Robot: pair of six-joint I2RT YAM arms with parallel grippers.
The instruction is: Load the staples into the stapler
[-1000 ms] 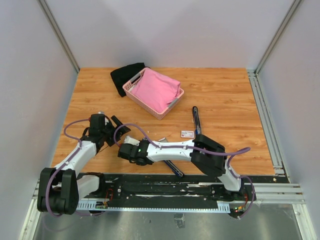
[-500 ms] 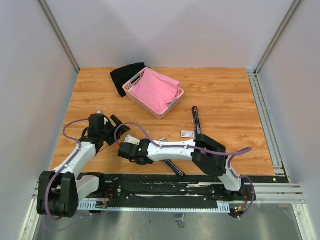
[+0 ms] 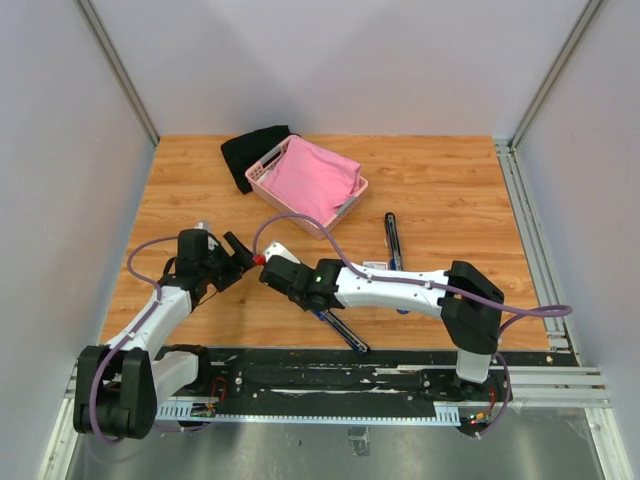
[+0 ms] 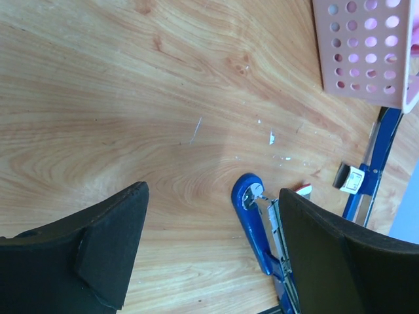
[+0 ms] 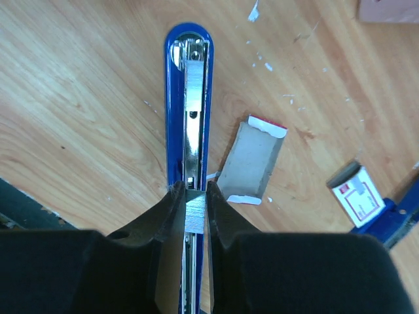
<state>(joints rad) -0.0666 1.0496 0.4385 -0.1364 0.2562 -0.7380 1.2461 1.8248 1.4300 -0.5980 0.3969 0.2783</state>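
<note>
**While the right gripper (image 5: 194,195) pinches the staples (image 5: 194,219), the left gripper (image 4: 213,190) stands wide**

Since containers come first, I count three. The pink basket (image 3: 262,178) sits well beyond both sets of fingers and holds a pink cloth (image 3: 315,180). A black cloth (image 3: 250,150) lies outside it, against its far side. Just beside my right fingers, on the right in the wrist view, a grey tray (image 5: 252,160) with a red edge lies on the table (image 3: 450,190), its grey inside facing up. Farther out on that same side is the white carton (image 5: 357,193) with red print.

My right fingers are clamped on the small silvery block of staples, one pad on each side. The block sits directly over the metal channel (image 5: 195,85) of the blue stapler (image 5: 173,98), which runs straight ahead of the fingertips. I cannot tell whether the block touches the channel.

My left fingers are spread wide, gripping nothing. The rounded blue end of the stapler lies on the wood between them and a little ahead, nearer one finger than the other.

Compared with a second ago, the right arm has stretched out. Its elbow has swung off to the right, and its fingers have travelled away from the base rail to end close beside the left fingers. The left arm, the basket and both cloths have kept their places.
</note>
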